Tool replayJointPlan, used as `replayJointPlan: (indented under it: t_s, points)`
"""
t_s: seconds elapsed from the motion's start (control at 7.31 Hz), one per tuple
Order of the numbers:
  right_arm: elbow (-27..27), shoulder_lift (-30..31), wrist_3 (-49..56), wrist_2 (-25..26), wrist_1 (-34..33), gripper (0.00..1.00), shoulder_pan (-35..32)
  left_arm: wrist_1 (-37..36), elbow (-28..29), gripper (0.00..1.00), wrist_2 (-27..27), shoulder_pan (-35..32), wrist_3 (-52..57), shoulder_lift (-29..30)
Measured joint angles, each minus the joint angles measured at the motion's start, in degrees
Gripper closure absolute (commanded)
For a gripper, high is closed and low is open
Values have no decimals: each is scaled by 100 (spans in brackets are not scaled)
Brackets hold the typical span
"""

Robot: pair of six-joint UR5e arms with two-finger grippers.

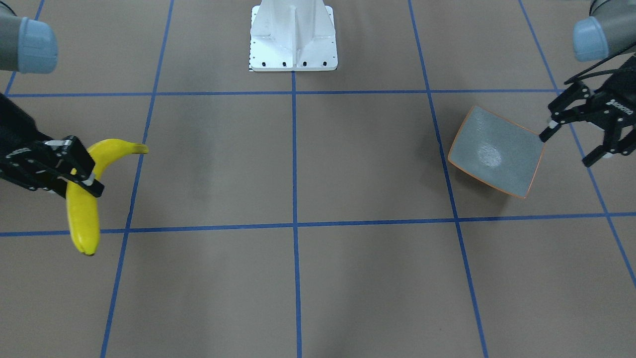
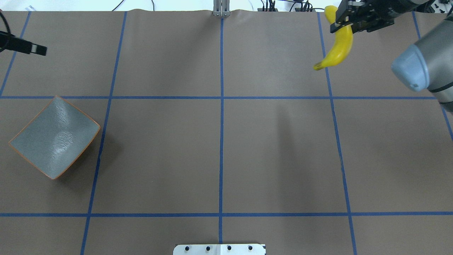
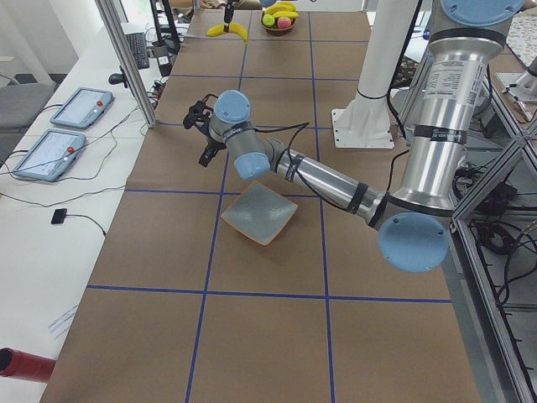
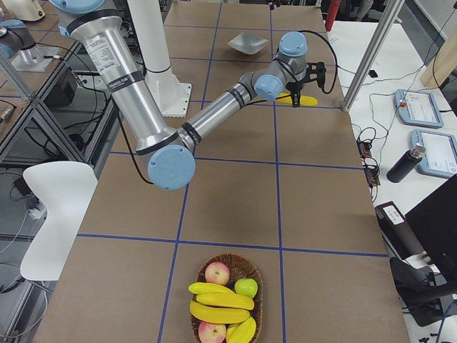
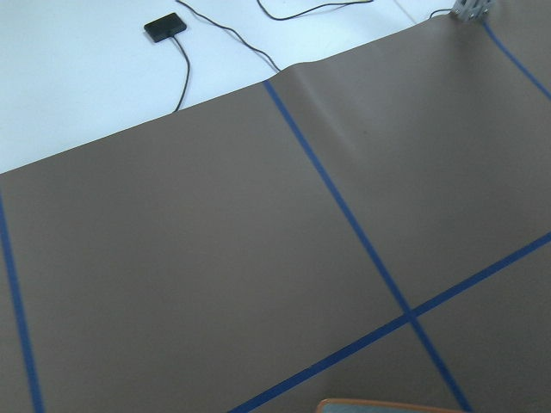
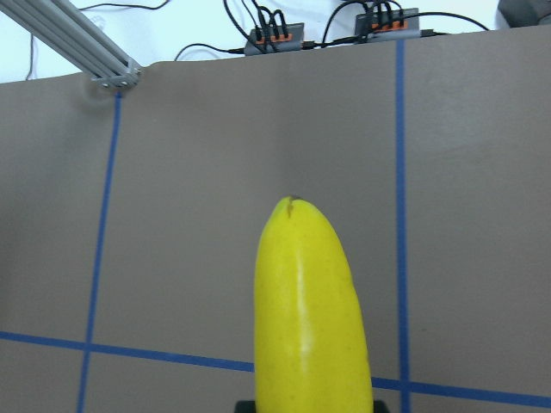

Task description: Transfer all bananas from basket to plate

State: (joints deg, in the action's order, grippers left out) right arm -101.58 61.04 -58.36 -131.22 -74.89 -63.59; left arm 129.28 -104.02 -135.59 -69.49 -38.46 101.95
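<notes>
My right hand (image 1: 80, 175) is clamped across the middle of one long curved banana (image 1: 83, 214), and the fruit sticks out past both sides of the fingers. In the right wrist view its blunt end points out ahead of the hand over the brown bench (image 2: 219, 156). My left hand (image 1: 568, 147) is spread wide with nothing between its fingers. From the front, one fingertip seems to meet a corner of the plate (image 2: 39, 141). The overhead and side views show the hand raised and apart from it, with the plate lying below and back toward the robot's base. The plate has nothing on it, and the right hand with its banana is well apart from it, across the bench. The basket (image 4: 201, 325) sits at the end of the bench beyond the right hand, well apart from it, holding at least four more bananas (image 4: 221, 312) among some apples (image 4: 216, 272).
</notes>
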Motion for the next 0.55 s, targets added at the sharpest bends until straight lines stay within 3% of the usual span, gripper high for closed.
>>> replayJointPlan:
  t_s: [0.27, 0.55]
  points:
    - [-63, -472, -1299, 571, 53, 100, 646, 27, -93, 0, 231, 786, -1543, 789]
    - [-75, -877, -2160, 1163, 46, 100, 1253, 52, -262, 0, 295, 1491, -2418, 1462]
